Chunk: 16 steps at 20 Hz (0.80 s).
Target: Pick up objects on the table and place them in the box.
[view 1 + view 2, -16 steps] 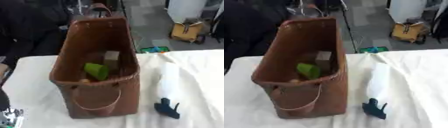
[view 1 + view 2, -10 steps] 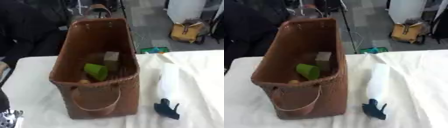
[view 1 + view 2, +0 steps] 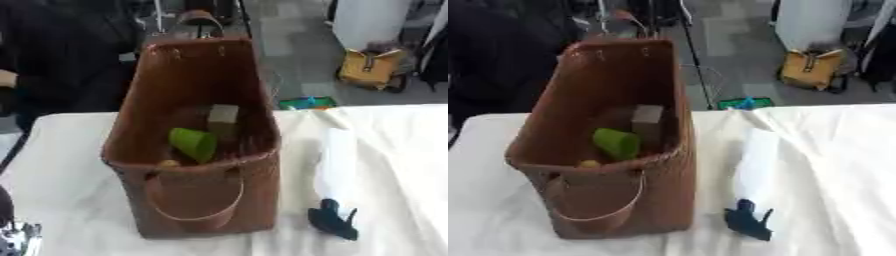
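A tall brown woven box (image 3: pixel 197 150) stands upright on the white-clothed table (image 3: pixel 61 150). Inside it lie a green cup-like object (image 3: pixel 194 143), a grey-brown block (image 3: pixel 222 117) behind that, and a small yellowish thing (image 3: pixel 167 163) at the near wall. Just right of the box's near corner a dark blue object (image 3: pixel 333 220) lies on the cloth. A silver and black part of the left arm (image 3: pixel 12 235) shows left of the box's base; whether its fingers are open I cannot tell.

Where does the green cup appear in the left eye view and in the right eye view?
Left eye view: green cup inside the brown basket, slightly left of centre.
Right eye view: further left, again inside the basket.
Shared landmark: the dark blue object on the white cloth, right of the basket.
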Motion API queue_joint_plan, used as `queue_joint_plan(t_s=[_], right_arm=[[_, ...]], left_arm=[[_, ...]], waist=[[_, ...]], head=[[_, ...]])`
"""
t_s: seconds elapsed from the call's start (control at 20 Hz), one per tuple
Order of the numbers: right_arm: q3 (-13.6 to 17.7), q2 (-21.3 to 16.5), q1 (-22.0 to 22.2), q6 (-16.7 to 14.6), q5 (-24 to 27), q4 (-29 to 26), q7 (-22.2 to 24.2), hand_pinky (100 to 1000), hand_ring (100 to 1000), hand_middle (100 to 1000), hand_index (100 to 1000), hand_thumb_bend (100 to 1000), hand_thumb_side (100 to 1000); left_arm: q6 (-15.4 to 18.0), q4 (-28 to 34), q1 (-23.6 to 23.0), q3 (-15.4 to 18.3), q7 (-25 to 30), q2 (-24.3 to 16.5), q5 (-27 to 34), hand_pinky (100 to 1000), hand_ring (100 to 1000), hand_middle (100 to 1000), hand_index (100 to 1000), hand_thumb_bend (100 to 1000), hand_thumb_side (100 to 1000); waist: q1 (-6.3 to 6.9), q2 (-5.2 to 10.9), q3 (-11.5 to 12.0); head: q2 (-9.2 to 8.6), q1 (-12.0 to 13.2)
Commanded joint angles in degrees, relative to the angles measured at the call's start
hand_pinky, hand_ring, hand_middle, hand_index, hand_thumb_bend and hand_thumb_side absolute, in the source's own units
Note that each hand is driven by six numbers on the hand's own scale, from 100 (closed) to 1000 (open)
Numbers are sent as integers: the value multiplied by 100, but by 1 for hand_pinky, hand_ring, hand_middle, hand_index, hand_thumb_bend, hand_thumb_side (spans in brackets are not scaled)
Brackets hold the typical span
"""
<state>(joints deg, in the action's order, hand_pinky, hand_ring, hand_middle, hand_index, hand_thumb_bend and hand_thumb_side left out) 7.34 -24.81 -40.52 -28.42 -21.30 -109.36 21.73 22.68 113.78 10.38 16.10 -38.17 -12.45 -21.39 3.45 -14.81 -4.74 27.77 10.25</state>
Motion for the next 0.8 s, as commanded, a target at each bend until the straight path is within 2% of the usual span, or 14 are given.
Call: queue_joint_plan(t_s=[0.05,0.1,0.4,0.55,0.65,0.7,0.8], right_arm=[[-348,-378,-395,-266,-74,244,114,738,904,937,966,100,526],[-483,-467,-533,-350,-138,353,173,738,904,937,966,100,568],[-1278,-720,-1366,-863,-631,1116,562,699,958,985,1000,100,527],[-1692,-804,-1783,-1119,-887,1525,811,703,972,1000,1000,100,543],[-1980,-739,-2071,-1296,-1064,1812,988,711,982,1000,1000,100,573],[-2123,-697,-2214,-1384,-1152,1956,1076,720,995,1000,1000,100,639],[-2413,-594,-2504,-1563,-1331,2246,1254,726,1000,1000,1000,100,671]], left_arm=[[-4,82,-2,-40,71,-102,63,716,696,820,721,100,901],[-3,82,-12,-66,97,-104,81,716,696,820,721,100,901],[5,82,-41,-141,207,-121,173,716,697,820,721,100,897],[14,82,-46,-178,268,-128,220,716,697,820,721,100,896],[20,82,-51,-177,286,-134,237,716,698,820,721,100,895],[22,82,-49,-178,292,-138,242,716,698,820,721,100,895],[25,82,-48,-173,297,-139,249,716,698,821,721,100,896]], waist=[[-27,155,34],[-33,182,67],[-29,264,182],[-39,279,246],[-29,277,251],[-28,272,254],[-23,260,240]], head=[[86,-95],[102,-136],[153,-280],[191,-342],[205,-326],[209,-319],[208,-292]])
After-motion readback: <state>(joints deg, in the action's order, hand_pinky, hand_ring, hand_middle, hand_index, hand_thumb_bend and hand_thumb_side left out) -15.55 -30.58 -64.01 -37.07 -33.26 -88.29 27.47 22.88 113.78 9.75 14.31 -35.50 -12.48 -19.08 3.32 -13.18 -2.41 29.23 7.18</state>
